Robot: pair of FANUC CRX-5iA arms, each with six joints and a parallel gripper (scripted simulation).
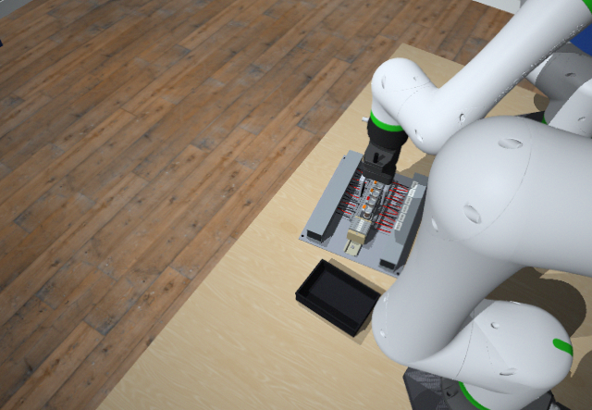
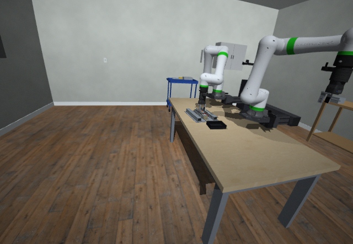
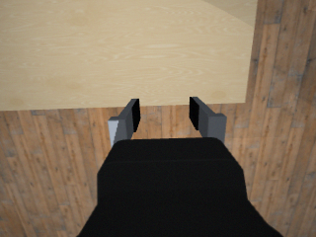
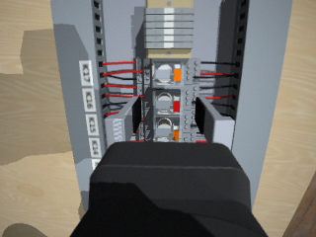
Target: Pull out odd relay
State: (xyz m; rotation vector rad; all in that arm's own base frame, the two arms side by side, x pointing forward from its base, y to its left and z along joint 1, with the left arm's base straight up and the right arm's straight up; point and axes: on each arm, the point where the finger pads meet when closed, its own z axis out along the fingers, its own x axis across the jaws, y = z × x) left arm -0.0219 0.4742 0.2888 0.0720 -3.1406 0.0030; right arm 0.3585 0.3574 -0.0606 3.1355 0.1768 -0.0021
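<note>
Two wide-open, empty grippers: the right gripper (image 1: 378, 183) (image 2: 202, 106) (image 4: 168, 108) should centre squarely over the red-buttoned relay (image 4: 165, 102), seated second from the terminal blocks (image 4: 169, 31), before descending straight; the left gripper (image 2: 330, 97) (image 3: 164, 108) waits.

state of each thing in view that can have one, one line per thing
right claw: open, over the relay row
left claw: open, nothing between its fingers
red-button relay: seated in the row
orange-button relay nearest the terminal blocks: seated in the row
relay panel: flat on the table
black parts tray: upright, empty
</note>
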